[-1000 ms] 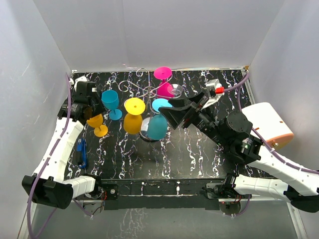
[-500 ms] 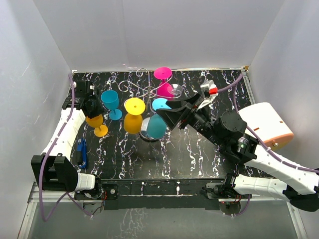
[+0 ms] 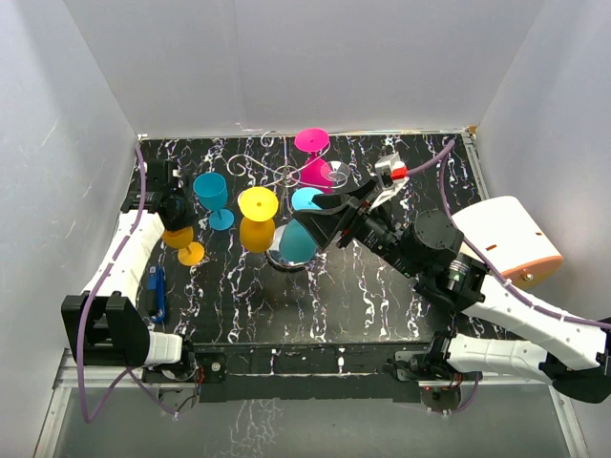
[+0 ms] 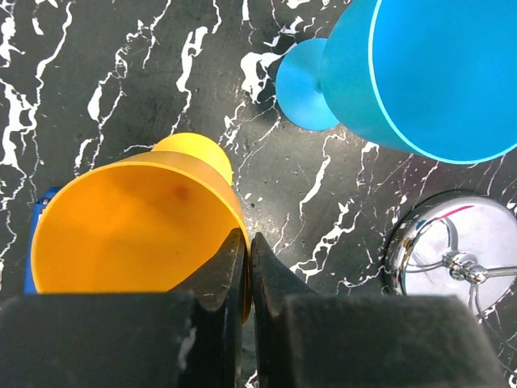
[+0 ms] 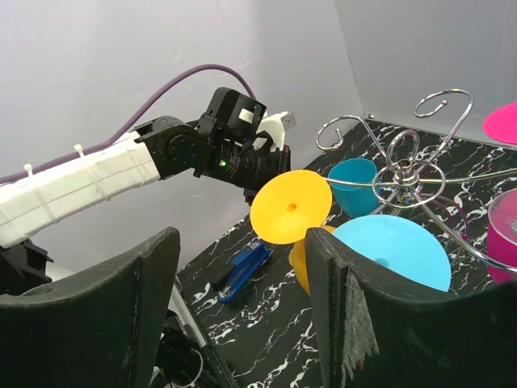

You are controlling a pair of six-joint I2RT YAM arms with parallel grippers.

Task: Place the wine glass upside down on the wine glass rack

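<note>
An orange wine glass [image 4: 137, 222] stands upright at the table's left, its bowl [image 3: 179, 235] leaning over its foot. My left gripper [image 4: 247, 242] is shut on the bowl's right rim, one finger inside and one outside; in the top view the left gripper [image 3: 172, 212] sits just behind the glass. The silver wire wine glass rack [image 3: 286, 176] stands mid-table on a chrome dome base [image 4: 452, 250]. Yellow [image 3: 256, 218], cyan [image 3: 300, 243] and magenta [image 3: 313, 157] glasses hang upside down on it. My right gripper [image 5: 242, 307] is open and empty, right beside the rack's cyan glass [image 5: 392, 252].
A blue wine glass [image 3: 212, 194] stands upright between the orange glass and the rack, and close to the left gripper [image 4: 436, 73]. A blue stapler [image 3: 158, 291] lies near the left edge. White walls enclose the table on three sides.
My left gripper has closed onto the orange glass's rim and drawn it slightly toward the left. The right gripper has moved left, closer to the rack, still open.
</note>
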